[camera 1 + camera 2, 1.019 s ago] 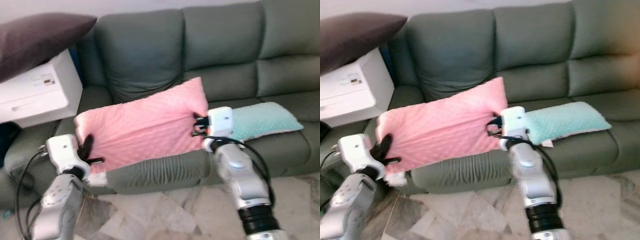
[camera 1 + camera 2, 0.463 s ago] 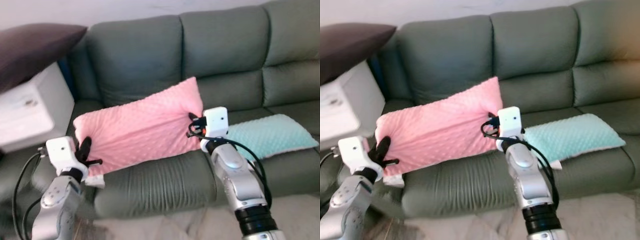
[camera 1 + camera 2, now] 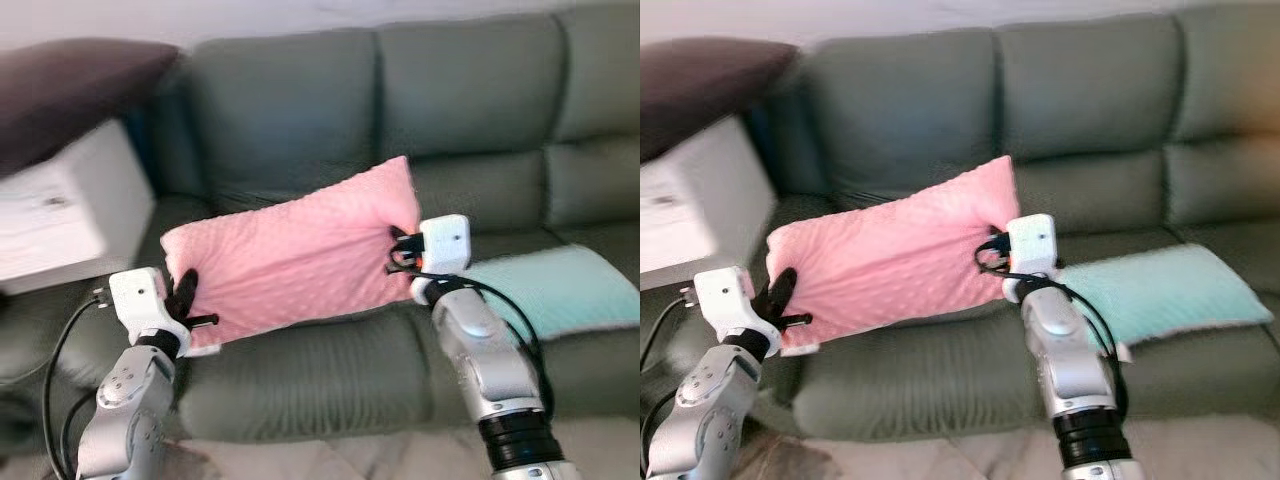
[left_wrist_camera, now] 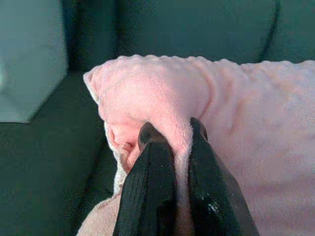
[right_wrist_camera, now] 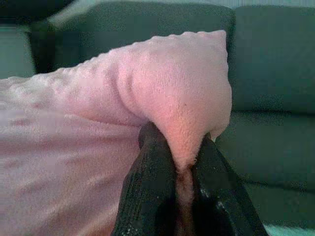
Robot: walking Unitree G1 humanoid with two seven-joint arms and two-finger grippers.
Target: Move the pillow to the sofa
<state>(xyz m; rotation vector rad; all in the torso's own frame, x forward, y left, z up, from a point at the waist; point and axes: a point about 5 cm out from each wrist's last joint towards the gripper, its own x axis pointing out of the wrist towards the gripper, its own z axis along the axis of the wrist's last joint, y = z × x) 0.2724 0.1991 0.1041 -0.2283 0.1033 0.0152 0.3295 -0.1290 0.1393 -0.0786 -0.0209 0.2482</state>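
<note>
Left gripper (image 3: 188,302) & right gripper (image 3: 398,252) each clench an end of the pink dimpled plush pillow (image 3: 290,255), held in the air just over the grey-green three-seat sofa (image 3: 300,370). Carry looks nearly done; lowering & release left. Count: 1 pink pillow, 1 mint pillow (image 3: 560,290) on seat, 2 grippers.

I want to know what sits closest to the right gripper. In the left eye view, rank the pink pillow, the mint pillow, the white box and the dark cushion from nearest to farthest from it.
1. Pink pillow: pinched in the right gripper's fingers.
2. Mint pillow: on the sofa seat, just to its right.
3. White box: far left, by the sofa end.
4. Dark cushion: on top of the box, upper left; close to the box's rank.
</note>
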